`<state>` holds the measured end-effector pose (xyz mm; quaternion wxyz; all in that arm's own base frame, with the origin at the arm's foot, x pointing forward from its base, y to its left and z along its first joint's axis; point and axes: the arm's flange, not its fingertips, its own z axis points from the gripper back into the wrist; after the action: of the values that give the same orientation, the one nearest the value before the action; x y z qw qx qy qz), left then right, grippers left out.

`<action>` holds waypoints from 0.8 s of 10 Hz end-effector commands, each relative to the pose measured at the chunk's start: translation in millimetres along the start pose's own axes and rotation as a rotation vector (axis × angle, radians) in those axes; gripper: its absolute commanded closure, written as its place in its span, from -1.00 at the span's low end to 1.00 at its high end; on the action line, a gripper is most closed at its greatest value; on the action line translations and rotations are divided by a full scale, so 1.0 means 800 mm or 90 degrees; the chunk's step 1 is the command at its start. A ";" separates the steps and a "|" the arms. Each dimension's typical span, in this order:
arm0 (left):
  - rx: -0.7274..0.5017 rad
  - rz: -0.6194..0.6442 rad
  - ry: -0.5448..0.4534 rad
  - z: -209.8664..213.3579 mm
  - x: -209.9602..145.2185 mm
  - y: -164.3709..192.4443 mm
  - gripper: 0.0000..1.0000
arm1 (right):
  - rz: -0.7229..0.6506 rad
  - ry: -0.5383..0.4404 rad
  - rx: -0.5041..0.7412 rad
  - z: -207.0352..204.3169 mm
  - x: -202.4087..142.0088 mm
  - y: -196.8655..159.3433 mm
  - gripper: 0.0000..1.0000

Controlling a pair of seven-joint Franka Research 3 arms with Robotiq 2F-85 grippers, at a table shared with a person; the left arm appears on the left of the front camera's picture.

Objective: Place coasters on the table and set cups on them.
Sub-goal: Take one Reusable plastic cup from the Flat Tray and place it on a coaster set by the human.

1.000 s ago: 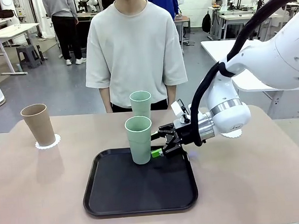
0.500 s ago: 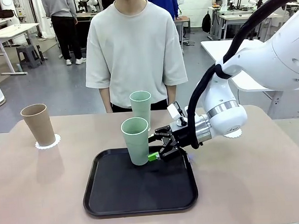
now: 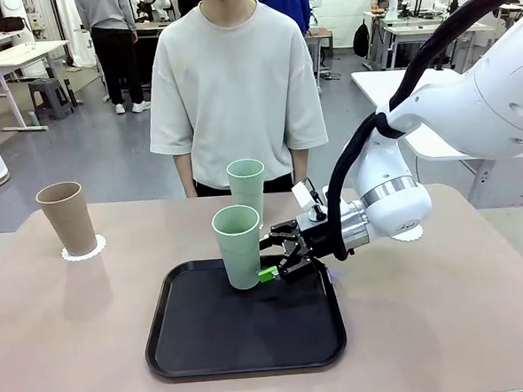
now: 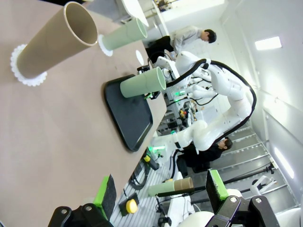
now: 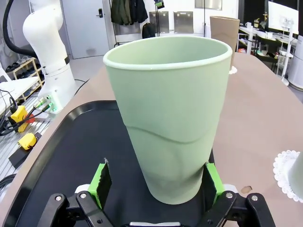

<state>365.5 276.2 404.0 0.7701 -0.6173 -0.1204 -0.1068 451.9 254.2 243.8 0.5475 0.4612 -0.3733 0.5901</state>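
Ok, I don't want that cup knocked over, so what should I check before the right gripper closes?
1. Mint cup between right gripper pads: ok.
2. Jaws open wide: ok.
3. Cup standing on tray: ok.
4. Free coaster at right: ok.
5. Hands of the person away from tray: ok.

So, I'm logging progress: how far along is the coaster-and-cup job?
Done: the tan-brown tumbler and far mint tumbler each stand on a white lacy coaster. In hand: right gripper fingers open around the near mint tumbler on the black tray. Left: the bare coaster.
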 end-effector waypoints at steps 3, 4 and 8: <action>0.002 -0.001 -0.002 0.000 -0.002 -0.003 -1.00 | 0.015 0.003 -0.038 -0.012 -0.004 -0.006 -1.00; 0.002 -0.001 -0.002 0.000 -0.002 -0.003 -1.00 | 0.018 0.005 -0.046 -0.014 -0.002 -0.007 -1.00; 0.002 -0.001 -0.002 0.000 -0.002 -0.003 -1.00 | 0.021 0.007 -0.061 -0.027 0.004 -0.009 -1.00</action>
<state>365.5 276.2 404.0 0.7701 -0.6173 -0.1205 -0.1068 455.0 265.0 245.7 0.5613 0.4384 -0.3885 0.5846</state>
